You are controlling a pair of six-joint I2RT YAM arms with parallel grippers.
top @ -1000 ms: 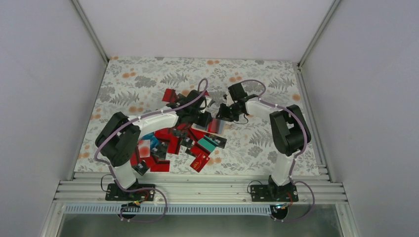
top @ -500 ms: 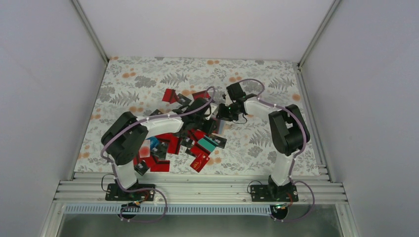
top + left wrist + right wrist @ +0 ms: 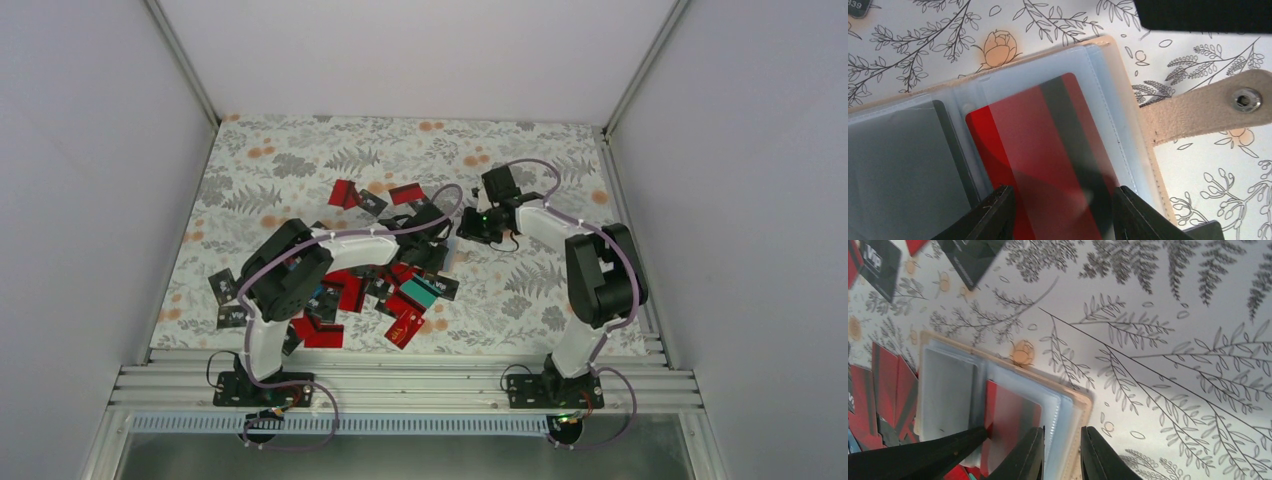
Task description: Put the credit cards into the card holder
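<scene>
1. My left claw [image 3: 1055, 210] holds a red card [image 3: 1048, 170], partly inside a clear sleeve of the card holder [image 3: 1128, 150] lying open on the counter [image 3: 1198, 165].
2. My right claw [image 3: 1062, 452], narrowly parted, straddles the holder's edge.
3. Next, I judge: push the card fully home.

2 cards [image 3: 1048, 160] in card holder [image 3: 1120, 120] sleeves, holder on table [image 3: 1198, 45]

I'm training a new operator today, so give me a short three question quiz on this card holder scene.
1. True or false: the red card at the left tool lies wholly outside the card holder.
2. The snap strap is: A fastened shut, B lying unfastened on the table, C torn off.
3. Fill in: the card holder lies ____ (open or closed).
Key: 1 false, it is partly under a clear sleeve; 2 B; 3 open.
</scene>
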